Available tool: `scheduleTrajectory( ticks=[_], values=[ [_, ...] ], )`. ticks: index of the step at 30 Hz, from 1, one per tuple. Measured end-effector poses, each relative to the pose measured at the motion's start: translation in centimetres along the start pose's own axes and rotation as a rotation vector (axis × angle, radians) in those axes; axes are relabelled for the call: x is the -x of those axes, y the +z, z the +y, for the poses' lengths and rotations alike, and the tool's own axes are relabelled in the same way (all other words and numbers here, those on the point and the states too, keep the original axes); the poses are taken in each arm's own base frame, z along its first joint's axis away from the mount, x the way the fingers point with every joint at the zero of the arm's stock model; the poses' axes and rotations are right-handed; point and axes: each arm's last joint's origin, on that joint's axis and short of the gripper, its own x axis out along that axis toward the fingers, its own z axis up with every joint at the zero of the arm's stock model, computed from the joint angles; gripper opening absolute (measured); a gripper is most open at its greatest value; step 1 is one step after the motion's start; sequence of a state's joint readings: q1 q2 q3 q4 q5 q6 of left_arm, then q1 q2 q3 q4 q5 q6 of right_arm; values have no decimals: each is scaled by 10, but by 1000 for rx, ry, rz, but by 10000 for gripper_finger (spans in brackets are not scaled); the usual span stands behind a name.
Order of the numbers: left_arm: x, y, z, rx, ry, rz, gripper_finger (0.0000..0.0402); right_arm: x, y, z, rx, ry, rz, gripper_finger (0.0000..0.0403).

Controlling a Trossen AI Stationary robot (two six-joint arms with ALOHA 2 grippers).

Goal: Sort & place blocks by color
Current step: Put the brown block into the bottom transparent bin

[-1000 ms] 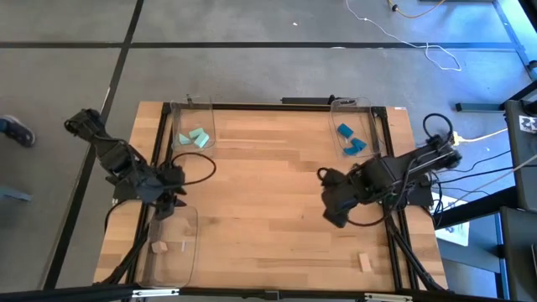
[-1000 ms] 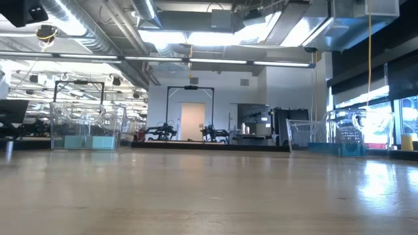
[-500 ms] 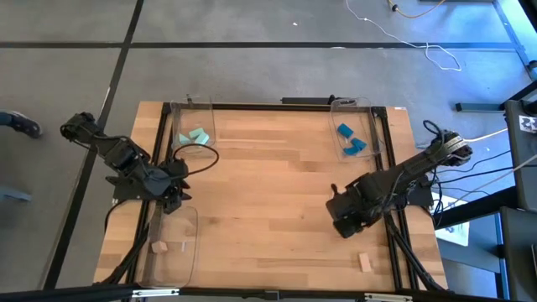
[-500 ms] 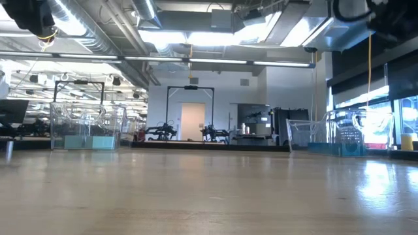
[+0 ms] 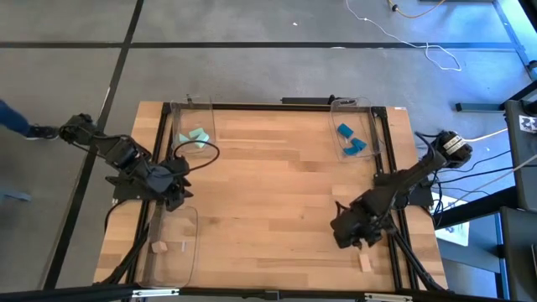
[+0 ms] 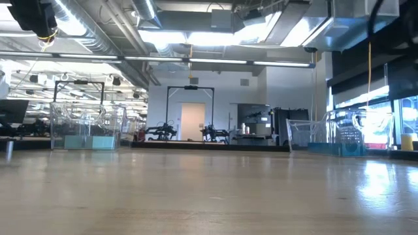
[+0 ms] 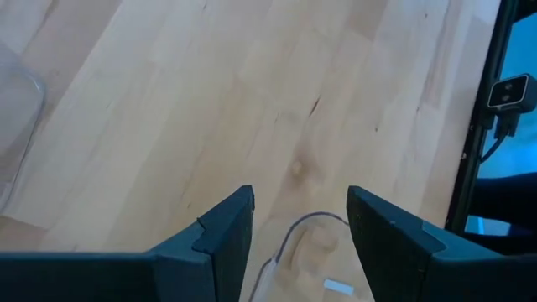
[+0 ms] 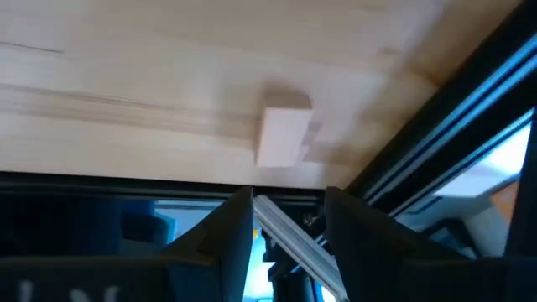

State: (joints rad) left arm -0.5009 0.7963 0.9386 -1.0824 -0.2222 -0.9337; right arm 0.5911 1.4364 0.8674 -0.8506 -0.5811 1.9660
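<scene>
Near the table's front right corner, my right gripper (image 5: 351, 236) now hangs low, just short of the lone wood block (image 5: 364, 262) that lies loose on the table (image 5: 268, 193). A second ago this arm sat higher up the right side, closer to the blue tray; it has swung down toward the front edge in two steps. I judge that I am lining up on the last unsorted piece.

Right jaws: spread, nothing between them. In the right wrist view the wood block (image 8: 283, 134) stands ahead of my fingers (image 8: 220, 239), clear of both and not touched. It lies close to the black frame rail (image 8: 436, 126), so the approach looks tight on that side.

My left gripper (image 5: 172, 191) waits at the left edge, just beyond the far end of the front left tray (image 5: 194, 226). It has shifted only slightly over the same second. Its jaws are also spread and empty; the left wrist view shows bare table and the rim of the front left tray between the fingers (image 7: 222, 243).

Sorted so far, by my reading:
- mint-teal blocks (image 5: 195, 137) in the far left tray (image 5: 210, 113);
- deep blue blocks (image 5: 350, 139) in the far right tray (image 5: 334, 113);
- one pale wood block (image 5: 168, 247) in the front left tray.

The loose wood block belongs with that one, well apart from where it lies.
</scene>
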Motion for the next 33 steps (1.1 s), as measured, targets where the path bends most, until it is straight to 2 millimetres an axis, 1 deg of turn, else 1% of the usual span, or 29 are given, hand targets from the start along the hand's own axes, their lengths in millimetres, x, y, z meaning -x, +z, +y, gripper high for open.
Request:
scheduleTrajectory(
  ticks=[5,11,17,19,21,23,26,33],
  values=[
    [0,1,1,9,5,-4,185,-14,-9,-2,-41,23,29,150],
    [0,1,1,-13,6,-3,185,-25,-14,-6,1,54,-38,145],
    [0,1,1,-16,6,-3,185,-27,-18,-6,39,63,-30,90],
    [0,1,1,-16,5,-3,185,-27,-19,-7,49,56,-32,78],
    [0,1,1,-16,6,-3,185,-29,-20,-8,67,53,-33,74],
    [0,1,1,-16,6,-3,185,-29,-21,-8,65,50,-32,76],
    [0,1,1,-16,6,-3,185,-29,-21,-9,40,36,-7,89],
    [0,1,1,-41,6,-2,185,-32,-26,-12,45,19,-2,145]
  ],
)
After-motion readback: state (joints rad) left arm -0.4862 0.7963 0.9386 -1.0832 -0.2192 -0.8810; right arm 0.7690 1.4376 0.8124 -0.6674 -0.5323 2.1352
